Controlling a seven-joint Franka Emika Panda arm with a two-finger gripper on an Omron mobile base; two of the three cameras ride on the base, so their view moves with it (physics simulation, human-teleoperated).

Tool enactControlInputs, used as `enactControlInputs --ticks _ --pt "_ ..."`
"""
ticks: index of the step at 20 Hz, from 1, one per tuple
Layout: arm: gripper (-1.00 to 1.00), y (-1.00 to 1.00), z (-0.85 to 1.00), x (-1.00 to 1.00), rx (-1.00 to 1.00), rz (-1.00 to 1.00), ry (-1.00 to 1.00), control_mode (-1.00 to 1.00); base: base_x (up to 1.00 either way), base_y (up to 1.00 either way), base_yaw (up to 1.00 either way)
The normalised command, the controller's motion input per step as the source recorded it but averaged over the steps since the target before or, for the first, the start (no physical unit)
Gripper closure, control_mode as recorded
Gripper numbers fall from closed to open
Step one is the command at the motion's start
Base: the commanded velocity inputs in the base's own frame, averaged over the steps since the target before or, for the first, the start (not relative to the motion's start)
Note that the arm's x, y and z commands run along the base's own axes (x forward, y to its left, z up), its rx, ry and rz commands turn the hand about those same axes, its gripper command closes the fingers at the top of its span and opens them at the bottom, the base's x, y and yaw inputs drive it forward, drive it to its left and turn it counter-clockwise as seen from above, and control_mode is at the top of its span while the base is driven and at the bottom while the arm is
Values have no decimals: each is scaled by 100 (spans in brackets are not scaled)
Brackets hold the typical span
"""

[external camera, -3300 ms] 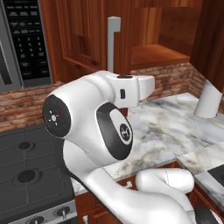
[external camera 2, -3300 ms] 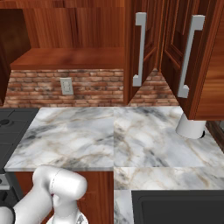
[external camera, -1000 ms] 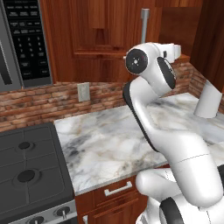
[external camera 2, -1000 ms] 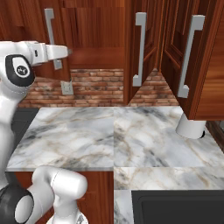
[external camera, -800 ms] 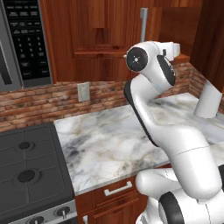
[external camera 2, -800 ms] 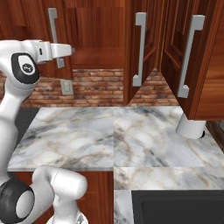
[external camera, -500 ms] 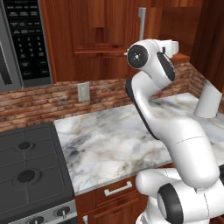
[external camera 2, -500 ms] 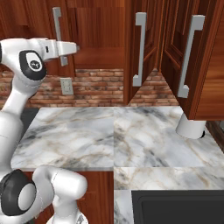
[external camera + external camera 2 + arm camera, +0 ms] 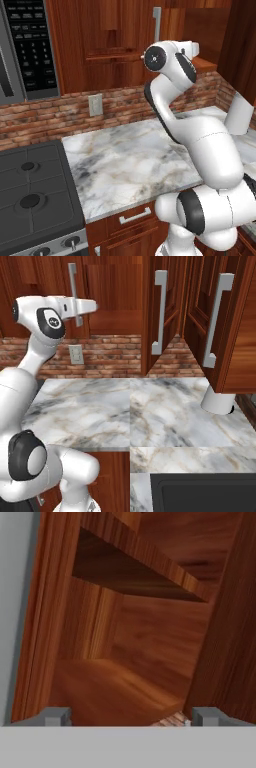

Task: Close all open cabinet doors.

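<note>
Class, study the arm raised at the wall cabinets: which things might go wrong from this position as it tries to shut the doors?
1. The gripper looks into the open cabinet interior; pushing forward may drive the hand inside instead of against a door.
2. The left door lies close behind the forearm, so a swing might pinch the arm.
3. Two more open doors stand to the right; sweeping toward them risks clipping their handles or the white cylinder on the counter.

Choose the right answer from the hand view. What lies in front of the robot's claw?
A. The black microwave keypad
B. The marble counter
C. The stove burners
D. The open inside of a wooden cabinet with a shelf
D. Between the spread fingertips of the claw, the hand view shows the bare reddish-brown cabinet interior with a shelf above it.
</note>
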Motion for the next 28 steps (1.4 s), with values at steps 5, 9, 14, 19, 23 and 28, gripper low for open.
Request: enactControlInputs --ticks 5,9,14,19,23,28 --pt "-100 0 0 51 0 0 0 -100 0 0 0" --pt "-100 0 0 53 0 0 0 -100 0 0 0" --pt "-100 2 0 42 0 0 0 -100 0 0 0" --pt "-100 4 0 9 0 0 0 -100 0 0 0" --pt "-100 15 0 -50 0 0 0 -100 0 0 0" --pt "-100 28 1 -58 0 0 1 -100 0 0 0"
